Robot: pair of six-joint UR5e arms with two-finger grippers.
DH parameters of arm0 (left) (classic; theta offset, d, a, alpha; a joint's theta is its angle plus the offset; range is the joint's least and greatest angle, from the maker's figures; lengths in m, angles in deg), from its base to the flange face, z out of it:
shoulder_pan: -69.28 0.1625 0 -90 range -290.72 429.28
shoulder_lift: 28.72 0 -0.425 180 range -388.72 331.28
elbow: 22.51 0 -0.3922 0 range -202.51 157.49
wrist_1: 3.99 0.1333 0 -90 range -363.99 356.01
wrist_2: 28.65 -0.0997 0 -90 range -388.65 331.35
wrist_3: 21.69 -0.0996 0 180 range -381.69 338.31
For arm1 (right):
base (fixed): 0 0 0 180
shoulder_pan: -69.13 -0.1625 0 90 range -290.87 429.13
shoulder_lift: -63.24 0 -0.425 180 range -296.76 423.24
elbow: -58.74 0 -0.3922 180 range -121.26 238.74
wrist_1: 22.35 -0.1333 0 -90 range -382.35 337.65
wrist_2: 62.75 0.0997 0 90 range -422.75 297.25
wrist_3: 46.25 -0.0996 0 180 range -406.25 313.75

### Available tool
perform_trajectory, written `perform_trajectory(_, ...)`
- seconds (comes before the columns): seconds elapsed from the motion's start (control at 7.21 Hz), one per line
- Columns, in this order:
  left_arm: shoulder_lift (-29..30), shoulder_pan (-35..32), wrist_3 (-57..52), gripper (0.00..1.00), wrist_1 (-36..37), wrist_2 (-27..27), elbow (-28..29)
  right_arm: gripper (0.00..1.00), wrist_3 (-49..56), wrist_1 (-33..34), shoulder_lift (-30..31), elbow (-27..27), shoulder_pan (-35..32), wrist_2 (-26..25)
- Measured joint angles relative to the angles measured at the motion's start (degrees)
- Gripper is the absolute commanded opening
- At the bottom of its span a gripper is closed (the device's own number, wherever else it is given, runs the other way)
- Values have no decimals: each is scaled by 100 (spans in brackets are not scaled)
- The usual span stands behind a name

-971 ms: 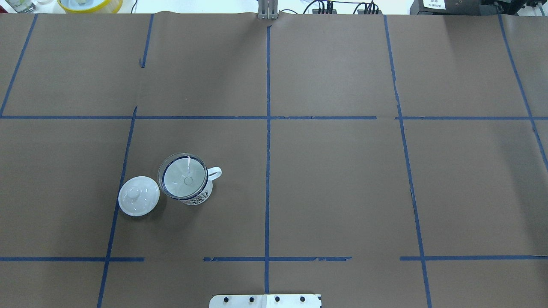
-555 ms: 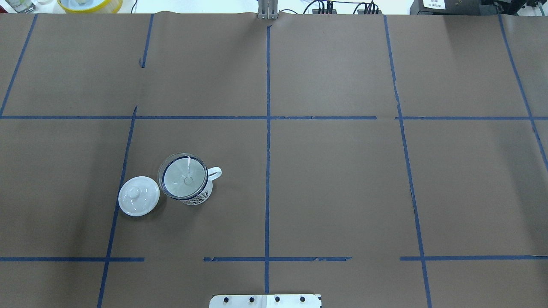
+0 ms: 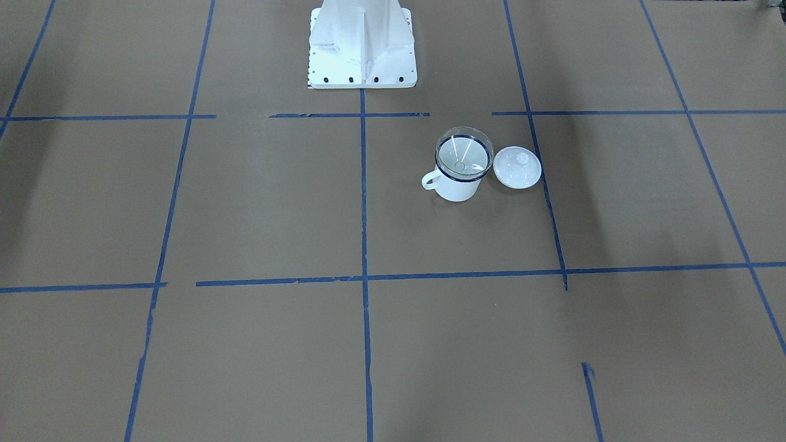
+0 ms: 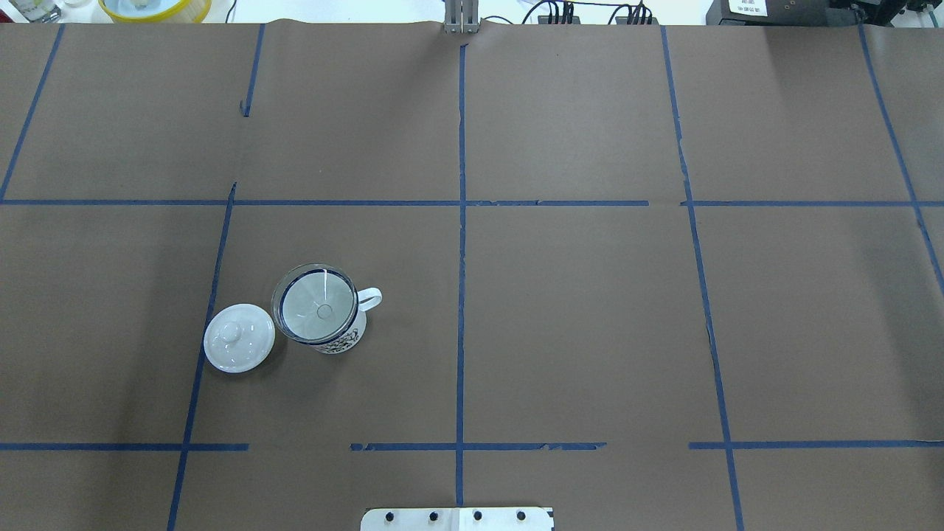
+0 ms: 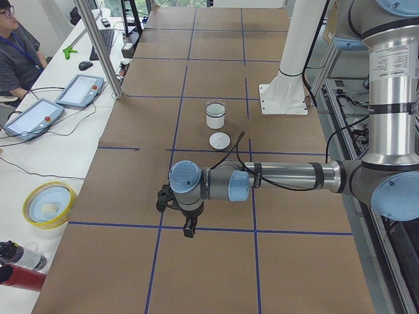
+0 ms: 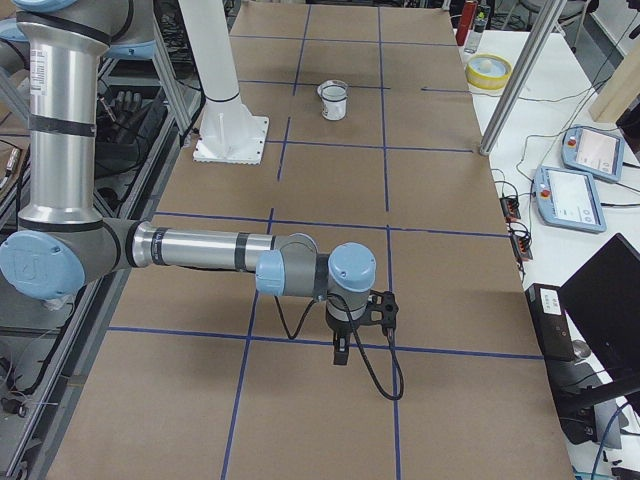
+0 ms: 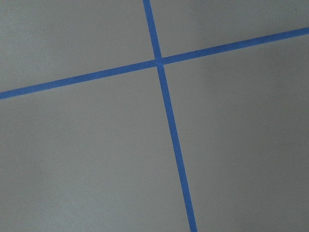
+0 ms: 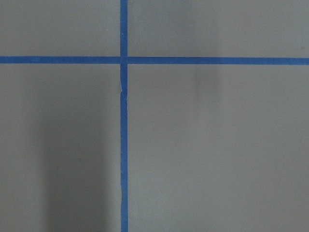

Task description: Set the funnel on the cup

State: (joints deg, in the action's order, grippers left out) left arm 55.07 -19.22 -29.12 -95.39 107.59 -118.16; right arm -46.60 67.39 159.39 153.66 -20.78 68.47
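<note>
Clear funnel sits in the cup, rim on rim; in your overhead view the handle is at 3 o'clock. The lid is just beside at 8 o'clock, its outer edge at the tape line. Left gripper and right gripper hang well apart from the cup; both are wide open.

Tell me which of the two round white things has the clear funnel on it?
The mug with the loop handle and dark blue rim: the funnel sits in its mouth. The knobbed lid beside it carries nothing.
</note>
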Motion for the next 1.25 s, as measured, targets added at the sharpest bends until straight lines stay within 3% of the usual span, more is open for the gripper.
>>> perform_trajectory(1.25, 8, -27, 5, 100, -14, 25, -78, 100, 0, 0, 0, -2, 0, 0)
